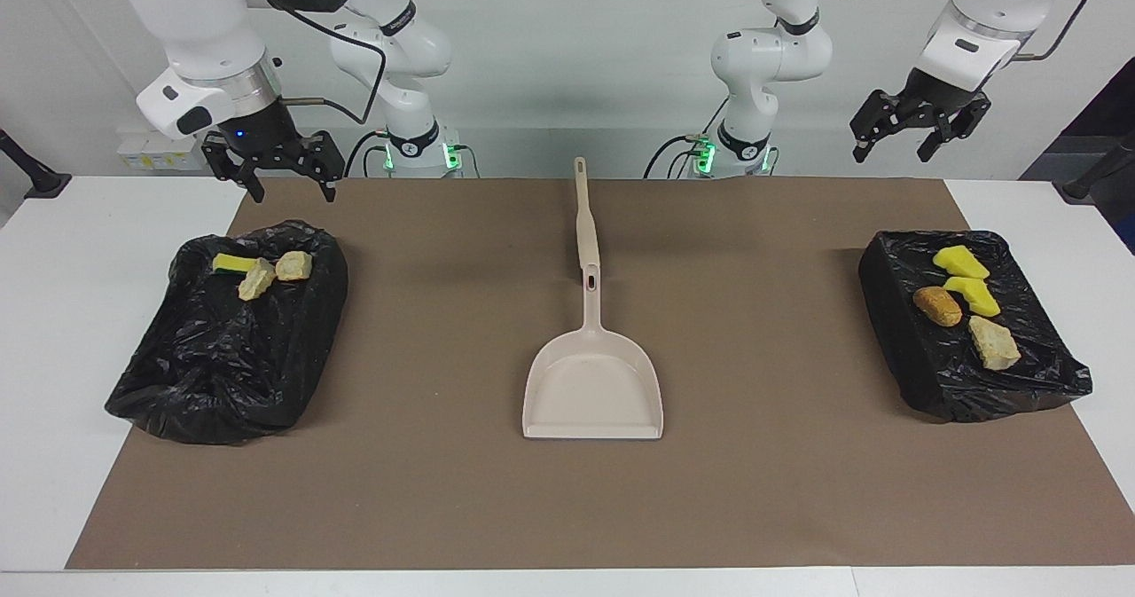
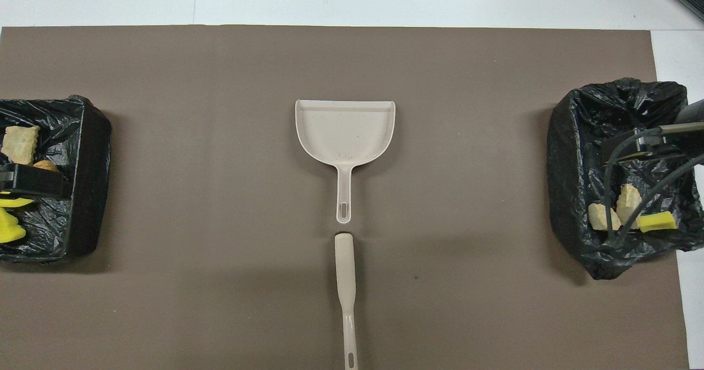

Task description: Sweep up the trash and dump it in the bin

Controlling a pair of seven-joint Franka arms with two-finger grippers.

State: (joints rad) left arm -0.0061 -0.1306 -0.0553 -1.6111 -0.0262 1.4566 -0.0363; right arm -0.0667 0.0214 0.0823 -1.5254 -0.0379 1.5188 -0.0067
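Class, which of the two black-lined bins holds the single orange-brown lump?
The bin at the left arm's end: its orange-brown lump lies beside two yellow scraps; the other bin has none.

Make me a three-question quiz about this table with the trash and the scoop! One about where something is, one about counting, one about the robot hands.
1. Where is the dustpan?
A. on the brown mat, between the two black bags
B. inside a black bag
C. held up by a gripper

2. How many pieces of trash lie on the black bag at the left arm's end?
A. one
B. four
C. nine

3. How are the left gripper and the right gripper?
A. both shut on trash
B. both open and empty
C. both holding the brush

Answers:
1 A, it lies flat mid-mat with a bag toward each end.
2 B, two yellow scraps and two brownish chunks show there.
3 B, both hang in the air with fingers apart and nothing between them.
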